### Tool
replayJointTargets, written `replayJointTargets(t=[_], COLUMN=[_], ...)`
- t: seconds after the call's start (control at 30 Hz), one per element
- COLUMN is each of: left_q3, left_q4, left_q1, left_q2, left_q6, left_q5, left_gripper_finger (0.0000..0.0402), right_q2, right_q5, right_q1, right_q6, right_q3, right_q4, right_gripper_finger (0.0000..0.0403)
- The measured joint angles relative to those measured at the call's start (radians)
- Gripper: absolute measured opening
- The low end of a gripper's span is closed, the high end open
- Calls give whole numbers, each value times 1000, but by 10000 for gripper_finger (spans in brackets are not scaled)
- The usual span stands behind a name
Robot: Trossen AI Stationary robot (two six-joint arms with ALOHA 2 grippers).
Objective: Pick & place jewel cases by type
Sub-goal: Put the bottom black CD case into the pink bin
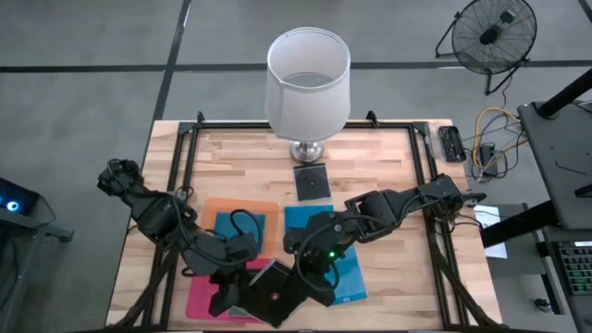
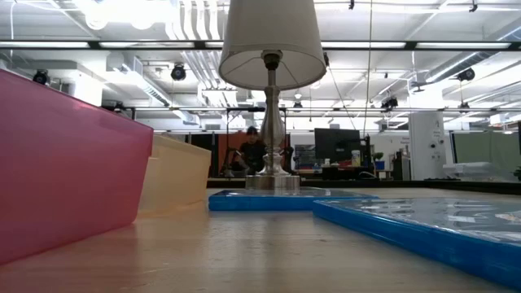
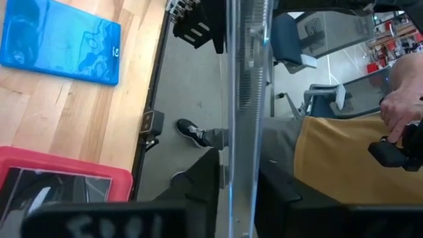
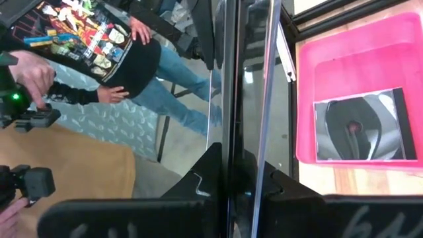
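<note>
A lamp [image 2: 273, 98] stands behind two blue jewel cases [image 2: 277, 200], with pink sheet [image 2: 65, 163] at left.

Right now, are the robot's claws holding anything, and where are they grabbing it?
Both claws pinch one dark clear jewel case by its thin edges, the left claw on one edge and the right claw on another, near the table's front.

Grey floor [image 1: 83, 37], a fan [image 1: 490, 32], ceiling lights [image 2: 122, 12].
</note>
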Motion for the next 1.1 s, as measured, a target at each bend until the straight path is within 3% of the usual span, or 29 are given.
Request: replayJointTargets(t=[0.2,0.47,0.97,1.1], left_q3=[0,0,0,-13], left_q4=[0,0,-11,-16], left_q1=[0,0,1,1], left_q2=[0,0,0,-5], left_q6=[3,6,-54,-74], left_q5=[0,7,23,-33], left_gripper_finger=[12,6,4,3], right_q2=[0,0,-98,-169], right_q5=[0,0,17,132], right_q1=[0,0,-49,-52], right_q6=[-4,-63,-186,-227], right_q3=[-1,-1,-1,0], right_q4=[-2,5,1,-46], right_gripper_finger=[18,42,231,251])
